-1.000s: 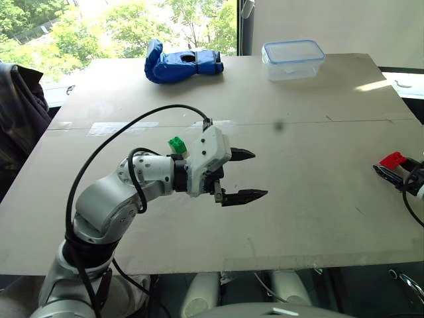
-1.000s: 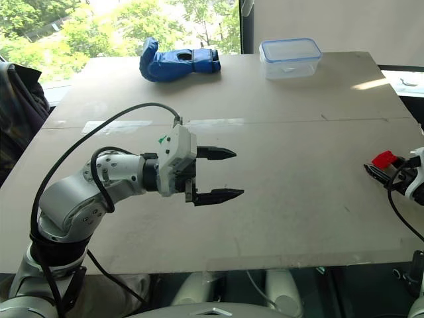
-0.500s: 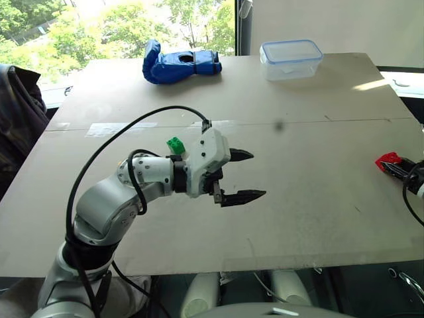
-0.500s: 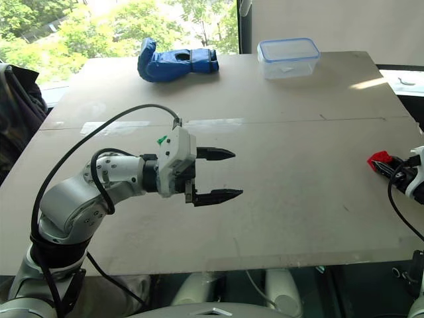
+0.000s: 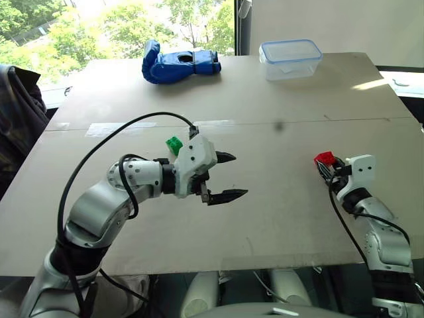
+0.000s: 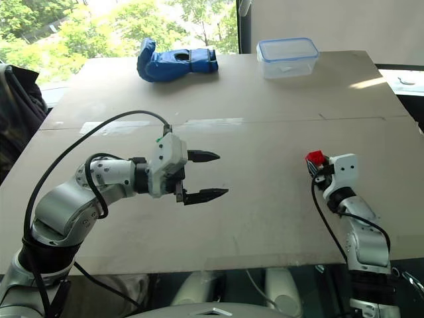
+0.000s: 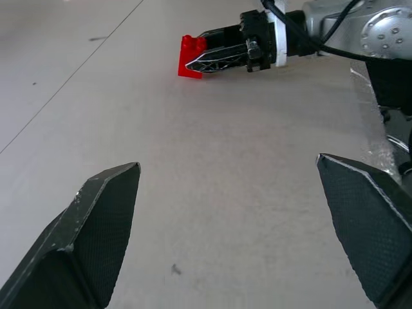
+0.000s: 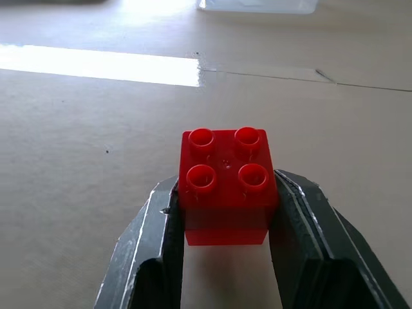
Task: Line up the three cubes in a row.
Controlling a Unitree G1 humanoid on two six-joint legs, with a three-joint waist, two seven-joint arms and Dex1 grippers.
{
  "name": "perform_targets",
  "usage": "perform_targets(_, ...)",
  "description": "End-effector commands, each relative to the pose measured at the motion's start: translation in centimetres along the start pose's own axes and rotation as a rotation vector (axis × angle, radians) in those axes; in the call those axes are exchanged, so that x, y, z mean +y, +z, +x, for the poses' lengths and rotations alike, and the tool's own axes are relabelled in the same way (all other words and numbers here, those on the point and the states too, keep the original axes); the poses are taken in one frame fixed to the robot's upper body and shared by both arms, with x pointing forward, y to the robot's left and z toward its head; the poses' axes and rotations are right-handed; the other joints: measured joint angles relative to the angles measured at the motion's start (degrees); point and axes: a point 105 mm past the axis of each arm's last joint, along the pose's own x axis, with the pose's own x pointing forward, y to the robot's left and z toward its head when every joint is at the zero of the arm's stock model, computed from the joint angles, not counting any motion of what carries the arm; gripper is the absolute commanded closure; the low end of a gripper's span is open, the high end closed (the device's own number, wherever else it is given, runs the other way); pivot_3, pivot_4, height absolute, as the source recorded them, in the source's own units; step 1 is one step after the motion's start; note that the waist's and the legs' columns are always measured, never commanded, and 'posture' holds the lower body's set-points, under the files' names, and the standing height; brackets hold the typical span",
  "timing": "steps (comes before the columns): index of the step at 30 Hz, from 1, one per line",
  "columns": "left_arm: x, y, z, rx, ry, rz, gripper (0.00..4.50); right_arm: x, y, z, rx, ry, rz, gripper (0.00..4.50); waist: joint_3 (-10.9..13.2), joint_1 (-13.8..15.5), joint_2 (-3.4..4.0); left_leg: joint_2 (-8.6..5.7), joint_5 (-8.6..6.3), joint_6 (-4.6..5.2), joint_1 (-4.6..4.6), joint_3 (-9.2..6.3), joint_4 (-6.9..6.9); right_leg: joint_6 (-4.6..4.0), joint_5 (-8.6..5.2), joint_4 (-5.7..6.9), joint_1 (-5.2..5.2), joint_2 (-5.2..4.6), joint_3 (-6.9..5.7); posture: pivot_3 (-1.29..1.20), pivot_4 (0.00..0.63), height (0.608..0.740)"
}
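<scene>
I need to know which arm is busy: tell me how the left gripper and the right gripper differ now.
The left gripper is open and holds nothing; the right gripper is shut on the red studded plastic cube. The left gripper hangs over the middle of the beige table, near the green studded plastic cube; the right gripper is by the table's right side. Both have two black fingers.

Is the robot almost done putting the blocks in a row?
Not yet. No row has formed. The right gripper is shut on the red cube, studs up, carrying it over the table. The green cube sits alone behind the left gripper, which hangs open and empty. The yellow cube isn't visible from here. All three are left to be lined up.
</scene>
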Motion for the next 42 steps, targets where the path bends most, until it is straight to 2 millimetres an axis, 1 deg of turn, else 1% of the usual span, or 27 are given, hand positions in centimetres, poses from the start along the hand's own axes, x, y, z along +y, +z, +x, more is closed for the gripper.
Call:
perform_targets(1,0.5,0.6,-0.9,-0.019,0.007,0.058,0.0,2.0,2.0,-0.4,-0.033,-0.042,-0.03,3.22,0.0,0.22,0.0,0.0,0.0,0.0,-0.02,-0.01,0.0,0.0,0.0,-0.01,-0.02,0.0,-0.02,0.0,0.15,0.74)
perform_targets(4,0.3,0.5,-0.9,-0.019,-0.002,0.061,0.0,2.9,1.3,-0.8,0.004,-0.06,-0.02,3.22,0.0,0.62,0.0,0.01,0.0,0.0,-0.07,-0.01,-0.05,-0.01,-0.01,-0.08,-0.06,0.01,-0.04,0.0,0.15,0.74)
perform_targets(8,0.4,0.2,-1.0,-0.01,-0.008,0.068,0.0,4.5,0.8,-0.9,0.039,-0.036,0.002,3.22,0.0,0.74,0.0,0.0,0.0,0.01,-0.09,0.0,-0.11,-0.01,-0.01,-0.16,-0.07,0.01,-0.04,0.0,0.15,0.74)
perform_targets(12,0.6,-0.1,-1.2,0.008,-0.003,0.084,0.0,5.8,0.8,-1.0,0.042,-0.017,-0.004,3.22,0.0,0.53,-0.01,0.02,-0.01,0.02,-0.02,0.0,-0.14,-0.01,-0.01,-0.08,-0.07,0.07,-0.04,0.0,0.15,0.74)
perform_targets(15,0.6,-0.4,-1.2,0.021,-0.002,0.093,0.0,5.7,0.9,-1.1,0.044,-0.027,-0.032,3.22,0.0,0.49,-0.01,0.02,-0.01,0.03,0.0,0.02,-0.15,-0.01,-0.01,-0.06,-0.07,0.08,-0.03,0.0,0.15,0.74)
perform_targets(20,0.5,-0.7,-1.0,0.022,-0.007,0.091,0.0,5.7,0.4,-1.2,0.07,-0.028,-0.02,3.22,0.0,0.53,-0.02,0.02,-0.01,0.03,-0.02,0.01,-0.16,-0.01,-0.01,-0.1,-0.07,0.08,-0.04,0.0,0.15,0.74)
perform_targets(21,0.5,-0.7,-1.0,0.021,-0.008,0.092,0.0,5.7,0.4,-1.2,0.071,-0.027,-0.02,2.16,0.01,0.53,-0.03,0.02,-0.02,0.04,-0.02,0.01,-0.16,-0.01,-0.01,-0.1,-0.07,0.08,-0.03,0.0,0.15,0.74)
perform_targets(23,0.4,-0.6,-0.9,0.014,-0.009,0.091,0.0,5.7,0.4,-1.2,0.07,-0.027,-0.017,1.35,0.01,0.52,-0.03,0.02,-0.01,0.04,-0.02,0.01,-0.16,-0.01,-0.01,-0.08,-0.07,0.08,-0.04,0.0,0.15,0.74)
perform_targets(25,0.4,-0.6,-0.8,0.012,-0.01,0.091,0.0,5.7,0.4,-1.3,0.07,-0.027,-0.016,0.4,0.01,0.51,-0.03,0.02,-0.02,0.04,-0.01,0.01,-0.16,-0.01,-0.01,-0.08,-0.07,0.08,-0.04,0.0,0.15,0.74)
perform_targets(32,0.4,-0.6,-0.7,0.004,-0.002,0.086,0.0,5.2,0.6,-1.6,0.06,-0.04,-0.017,0.4,0.01,0.52,-0.03,0.02,-0.02,0.05,-0.02,0.01,-0.16,-0.01,-0.01,-0.08,-0.07,0.08,-0.04,0.0,0.15,0.74)
perform_targets(35,0.4,-0.7,-0.8,-0.014,0.019,0.057,0.0,4.6,1.1,-2.1,0.052,-0.029,-0.026,0.4,0.01,0.53,-0.03,0.02,-0.02,0.05,-0.02,0.01,-0.16,-0.01,-0.01,-0.08,-0.07,0.08,-0.04,0.0,0.15,0.74)
perform_targets(37,0.5,-0.6,-0.9,-0.052,0.051,0.014,0.0,4.4,1.7,-2.6,0.035,0.008,-0.023,0.4,0.01,0.53,-0.03,0.02,-0.03,0.06,-0.02,0.01,-0.16,-0.01,-0.01,-0.09,-0.07,0.08,-0.03,0.0,0.15,0.74)
perform_targets(39,1.1,-0.9,-1.2,-0.087,0.136,0.004,0.0,4.3,2.3,-3.4,0.022,0.082,-0.023,0.4,0.01,0.53,-0.04,0.03,-0.04,0.08,-0.02,0.01,-0.16,-0.01,-0.01,-0.09,-0.07,0.06,-0.04,0.0,0.15,0.74)
perform_targets(40,1.5,-1.2,-1.4,-0.097,0.198,0.009,0.0,4.6,2.7,-3.9,0.011,0.158,-0.005,0.4,0.01,0.54,-0.04,0.04,-0.07,0.14,-0.02,0.0,-0.16,-0.01,-0.01,-0.09,-0.07,0.07,-0.04,0.0,0.15,0.74)
perform_targets(41,2.0,-2.0,-1.8,-0.081,0.276,-0.006,0.0,5.4,3.1,-4.9,0.015,0.338,0.009,0.4,0.01,0.54,-0.03,0.04,-0.13,0.24,-0.02,-0.01,-0.17,-0.01,-0.01,-0.09,-0.07,0.06,-0.05,0.0,0.15,0.74)
perform_targets(42,2.1,-2.7,-2.0,-0.063,0.324,-0.014,0.0,5.7,3.7,-6.0,0.01,0.487,-0.009,0.4,0.02,0.54,-0.04,0.05,-0.13,0.25,-0.02,-0.02,-0.16,-0.01,-0.01,-0.1,-0.06,0.06,-0.06,0.0,0.15,0.74)
